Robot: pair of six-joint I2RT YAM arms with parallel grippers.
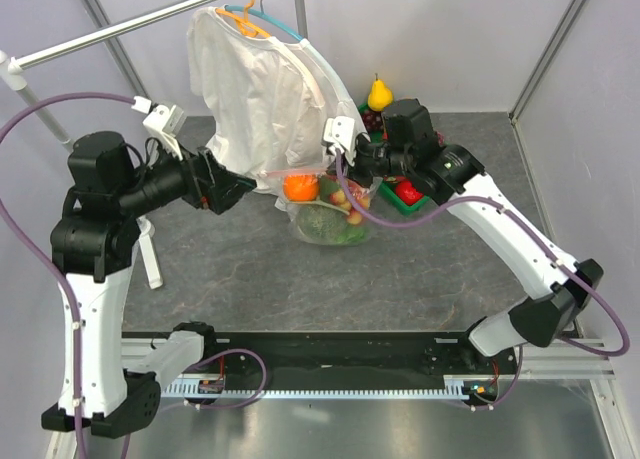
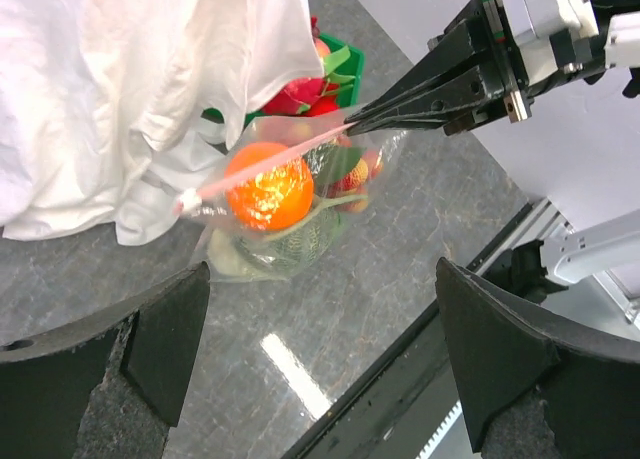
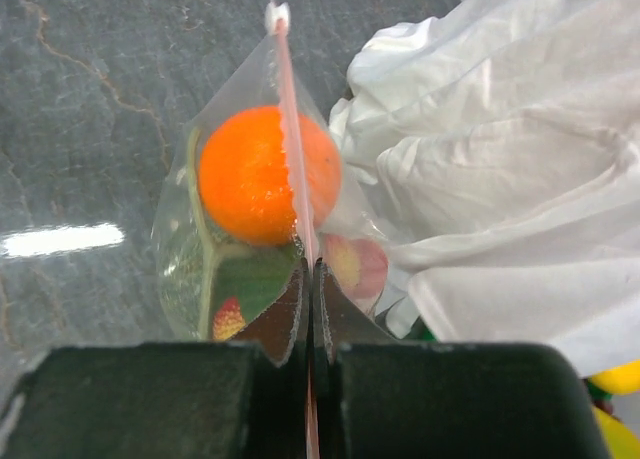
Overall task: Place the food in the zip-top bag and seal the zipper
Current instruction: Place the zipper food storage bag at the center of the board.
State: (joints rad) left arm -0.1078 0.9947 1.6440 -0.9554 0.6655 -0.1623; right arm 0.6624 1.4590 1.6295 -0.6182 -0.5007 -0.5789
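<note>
The clear zip-top bag (image 1: 325, 211) hangs above the table, holding an orange (image 1: 300, 187), a netted melon (image 2: 290, 247), lettuce (image 1: 330, 227) and red fruit. Its pale-pink zipper (image 3: 293, 139) runs straight along the top, with a white tab (image 3: 275, 15) at the far end. My right gripper (image 3: 309, 271) is shut on the zipper strip and holds the bag up; it also shows in the left wrist view (image 2: 375, 114). My left gripper (image 1: 240, 189) is open and empty, just left of the bag's free end, not touching it.
A white shirt (image 1: 255, 89) hangs on a hanger from a rail just behind the bag and brushes it. A green crate (image 1: 400, 194) with more fruit and a yellow pear (image 1: 379, 94) stands behind the right gripper. A white stand leg (image 1: 152, 259) is at left.
</note>
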